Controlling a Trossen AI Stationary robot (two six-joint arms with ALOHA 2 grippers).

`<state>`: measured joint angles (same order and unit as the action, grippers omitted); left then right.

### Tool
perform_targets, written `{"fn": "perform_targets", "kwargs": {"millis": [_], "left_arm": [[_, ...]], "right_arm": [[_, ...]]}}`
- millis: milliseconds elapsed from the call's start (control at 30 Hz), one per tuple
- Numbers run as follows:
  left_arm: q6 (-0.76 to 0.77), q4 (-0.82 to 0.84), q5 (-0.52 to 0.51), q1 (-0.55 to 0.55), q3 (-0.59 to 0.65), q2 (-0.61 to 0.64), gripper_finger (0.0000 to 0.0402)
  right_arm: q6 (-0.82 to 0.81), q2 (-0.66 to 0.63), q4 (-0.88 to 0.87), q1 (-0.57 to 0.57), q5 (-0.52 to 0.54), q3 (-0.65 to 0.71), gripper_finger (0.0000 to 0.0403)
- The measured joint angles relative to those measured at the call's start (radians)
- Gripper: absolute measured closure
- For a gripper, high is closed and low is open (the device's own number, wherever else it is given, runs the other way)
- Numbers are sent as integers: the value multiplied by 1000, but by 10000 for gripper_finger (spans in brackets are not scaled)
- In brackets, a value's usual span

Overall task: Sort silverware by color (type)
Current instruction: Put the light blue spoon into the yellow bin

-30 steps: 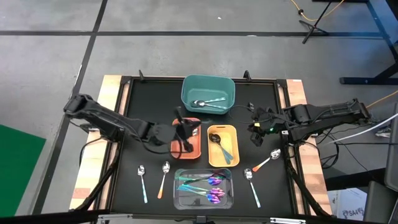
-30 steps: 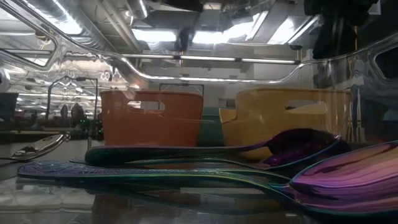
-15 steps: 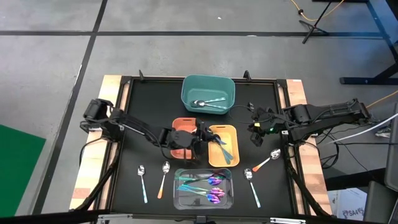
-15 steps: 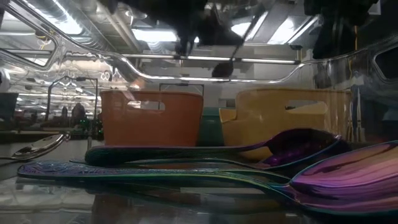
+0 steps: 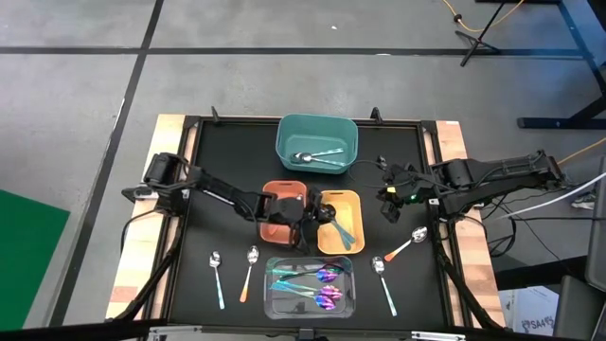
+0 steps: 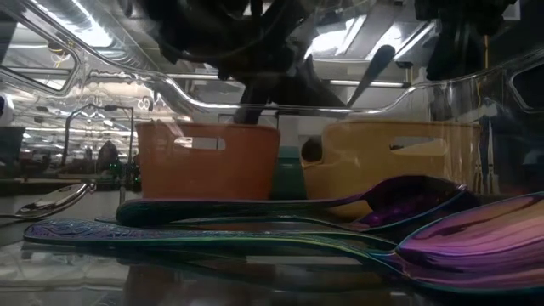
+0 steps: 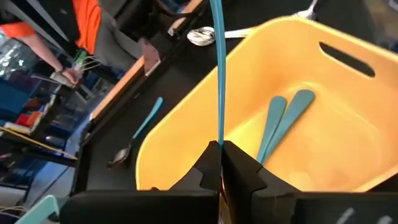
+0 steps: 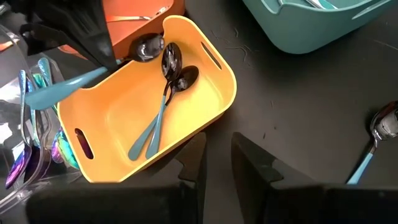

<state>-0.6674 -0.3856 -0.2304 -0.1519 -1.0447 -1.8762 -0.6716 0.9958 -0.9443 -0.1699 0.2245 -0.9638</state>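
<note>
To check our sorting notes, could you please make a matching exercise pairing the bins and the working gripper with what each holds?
Column one:
1. teal bin
2. yellow bin
3. clear bin
4. left gripper

Column two:
A. shiny purple-teal spoons
B. one teal-handled spoon, pinched
C. silver spoons
D. two dark-headed spoons with teal handles

Pairs: 1-C, 2-D, 3-A, 4-B

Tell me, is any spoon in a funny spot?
Nothing looks spilled or broken. One teal-handled spoon hangs in the air over the yellow bin, pinched in the left gripper. Four spoons lie loose on the table, outside any bin.
</note>
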Motion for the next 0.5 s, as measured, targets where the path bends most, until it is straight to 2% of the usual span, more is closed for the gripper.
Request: {"fn": "perform_targets", "kwargs": {"millis": [167,500], "left_arm": [[0,1,43,21,0,-6,402],[3,2,47,51,0,-6,401]], "right_arm": [[0,0,0,0,0,0,338],[0,0,0,0,0,0,338]]}}
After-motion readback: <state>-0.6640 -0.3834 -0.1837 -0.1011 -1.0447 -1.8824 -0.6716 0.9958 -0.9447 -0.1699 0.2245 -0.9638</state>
